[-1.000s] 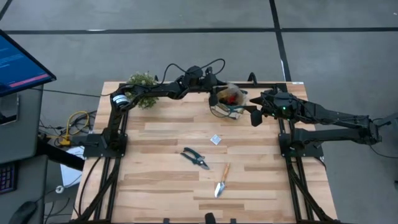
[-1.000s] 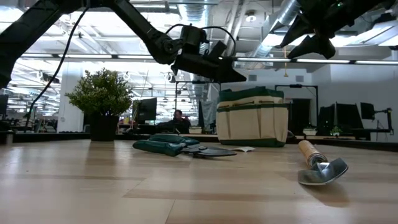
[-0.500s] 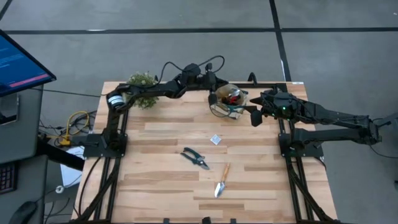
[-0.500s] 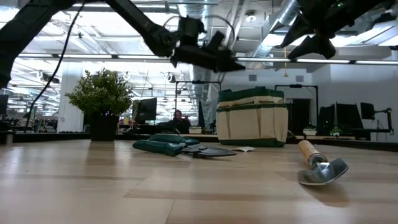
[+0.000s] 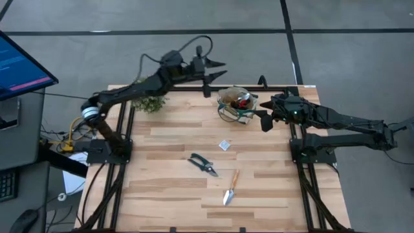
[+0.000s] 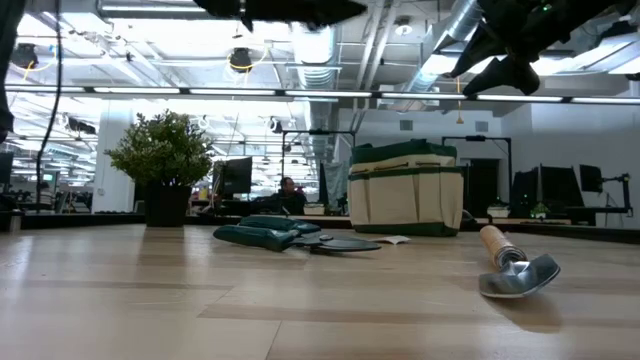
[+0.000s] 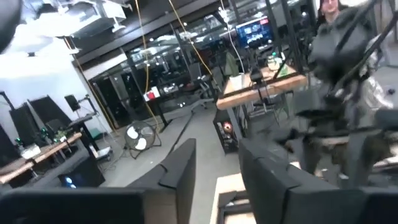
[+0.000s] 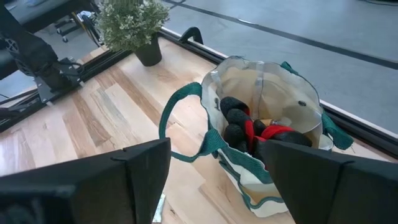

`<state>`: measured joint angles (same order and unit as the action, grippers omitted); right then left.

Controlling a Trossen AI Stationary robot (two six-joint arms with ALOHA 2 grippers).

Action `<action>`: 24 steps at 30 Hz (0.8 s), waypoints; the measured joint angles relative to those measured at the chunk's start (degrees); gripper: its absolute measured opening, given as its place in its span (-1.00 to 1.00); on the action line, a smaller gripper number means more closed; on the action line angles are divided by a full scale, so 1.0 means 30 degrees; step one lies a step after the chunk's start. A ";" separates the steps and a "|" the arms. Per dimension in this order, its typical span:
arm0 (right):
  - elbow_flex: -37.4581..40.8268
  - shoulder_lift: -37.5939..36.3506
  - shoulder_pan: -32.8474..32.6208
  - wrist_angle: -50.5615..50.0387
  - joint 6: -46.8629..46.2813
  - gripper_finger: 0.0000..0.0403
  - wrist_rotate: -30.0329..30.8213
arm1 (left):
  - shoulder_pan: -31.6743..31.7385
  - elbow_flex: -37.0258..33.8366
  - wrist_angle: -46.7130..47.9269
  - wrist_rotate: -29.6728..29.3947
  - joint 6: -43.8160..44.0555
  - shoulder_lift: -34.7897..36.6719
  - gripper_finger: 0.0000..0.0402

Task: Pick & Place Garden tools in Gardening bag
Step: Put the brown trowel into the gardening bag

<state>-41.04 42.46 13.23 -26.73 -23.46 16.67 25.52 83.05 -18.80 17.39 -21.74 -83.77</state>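
Bag at far tabletop edge, red-black item inside. Shears and trowel left mid-tabletop. Left jaws released, empty, raised. Right jaws released beside bag. Shears best approached from above, gripped across handles.

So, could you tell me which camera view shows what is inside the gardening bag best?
The right wrist view: it looks down into the open gardening bag at a red-and-black item. The high view shows the contents only small; the low view shows just the bag's side; the left wrist view misses it.
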 joint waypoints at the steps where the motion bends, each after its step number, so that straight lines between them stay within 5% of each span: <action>1: 0.0000 0.0000 -0.0007 0.0027 0.0000 0.24 -0.0060 | -0.0032 0.0000 0.0552 -0.0080 0.0274 0.0504 -0.35; 10: 0.0000 0.0007 -0.0037 0.2377 0.0620 0.24 -0.2704 | -0.0777 0.0000 0.5200 -0.0268 0.5336 0.4564 -0.07; 24: -0.0659 0.3542 -0.3071 0.2438 0.2515 0.24 -0.5641 | -0.3214 0.0000 1.1903 -0.0278 1.0294 0.7191 -0.17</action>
<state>-43.01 53.08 4.02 -19.42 -15.92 -0.25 15.88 83.05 16.91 16.56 9.15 -62.19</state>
